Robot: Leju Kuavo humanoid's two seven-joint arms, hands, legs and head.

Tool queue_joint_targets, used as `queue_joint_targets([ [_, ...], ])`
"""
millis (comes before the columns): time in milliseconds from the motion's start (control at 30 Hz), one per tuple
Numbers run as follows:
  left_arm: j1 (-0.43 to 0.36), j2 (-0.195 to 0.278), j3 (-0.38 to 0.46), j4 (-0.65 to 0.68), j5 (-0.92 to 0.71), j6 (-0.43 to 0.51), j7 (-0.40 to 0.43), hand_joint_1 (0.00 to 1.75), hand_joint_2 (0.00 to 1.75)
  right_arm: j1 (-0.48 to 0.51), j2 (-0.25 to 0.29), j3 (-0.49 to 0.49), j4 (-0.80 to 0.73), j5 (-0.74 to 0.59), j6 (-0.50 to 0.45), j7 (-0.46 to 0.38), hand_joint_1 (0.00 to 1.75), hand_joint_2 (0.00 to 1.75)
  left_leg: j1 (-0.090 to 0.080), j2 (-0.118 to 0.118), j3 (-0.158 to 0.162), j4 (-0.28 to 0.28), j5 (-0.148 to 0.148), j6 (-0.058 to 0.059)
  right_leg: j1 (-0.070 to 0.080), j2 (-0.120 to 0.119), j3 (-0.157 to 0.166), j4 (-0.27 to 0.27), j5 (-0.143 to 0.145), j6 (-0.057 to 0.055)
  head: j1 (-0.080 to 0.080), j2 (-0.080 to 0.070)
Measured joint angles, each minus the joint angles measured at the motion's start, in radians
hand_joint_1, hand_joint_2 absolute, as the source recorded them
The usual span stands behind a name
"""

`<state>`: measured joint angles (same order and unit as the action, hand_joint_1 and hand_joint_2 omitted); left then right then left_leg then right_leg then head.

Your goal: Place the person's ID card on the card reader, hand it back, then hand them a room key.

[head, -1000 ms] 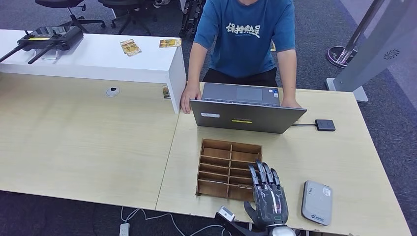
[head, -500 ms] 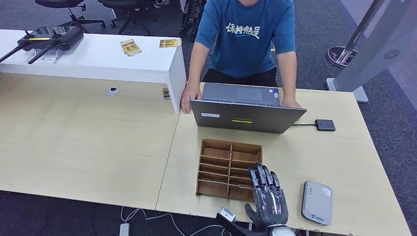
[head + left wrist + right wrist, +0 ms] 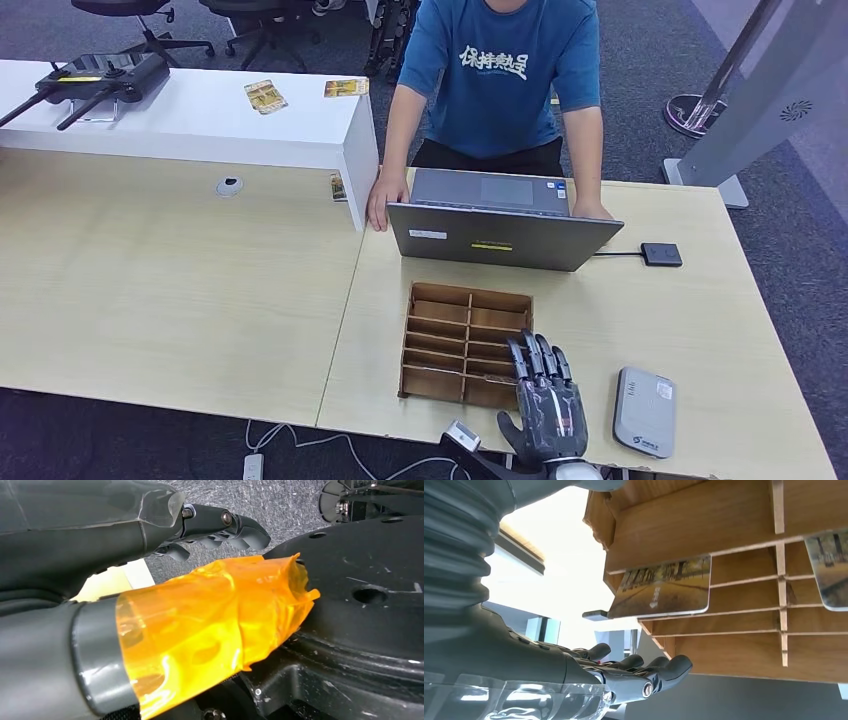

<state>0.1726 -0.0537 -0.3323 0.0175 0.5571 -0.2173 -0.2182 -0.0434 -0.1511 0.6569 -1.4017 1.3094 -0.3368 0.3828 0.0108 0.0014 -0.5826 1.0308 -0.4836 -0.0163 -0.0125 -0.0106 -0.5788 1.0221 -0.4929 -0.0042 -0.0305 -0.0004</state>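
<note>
2 cards (image 3: pixel 664 592) sit in the rack (image 3: pixel 465 343) at lower center. The right hand (image 3: pixel 547 405) hovers over its right edge, fingers straight, holding nothing; reader (image 3: pixel 644 411) lies lower right. The left hand's (image 3: pixel 150 525) grip is unclear.

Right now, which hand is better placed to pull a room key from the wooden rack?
Right, probably. The right hand hovers open at the wooden rack's near right corner, and its wrist view shows a card standing in a slot just ahead. The left hand hangs low by the robot's body, away from the table.
</note>
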Motion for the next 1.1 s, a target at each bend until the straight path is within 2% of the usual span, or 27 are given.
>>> queue_joint_targets([
  [1100,0.0,0.0,-0.001,0.0,0.003,0.0,0.0,0.0,0.0,0.003,0.0,-0.002,-0.003,-0.017,0.003,-0.011,0.0,1.75,0.0,0.0,0.0,0.0,0.0,0.0,0.0,0.0,0.0,0.0,0.0,0.0,0.0,0.0],
])
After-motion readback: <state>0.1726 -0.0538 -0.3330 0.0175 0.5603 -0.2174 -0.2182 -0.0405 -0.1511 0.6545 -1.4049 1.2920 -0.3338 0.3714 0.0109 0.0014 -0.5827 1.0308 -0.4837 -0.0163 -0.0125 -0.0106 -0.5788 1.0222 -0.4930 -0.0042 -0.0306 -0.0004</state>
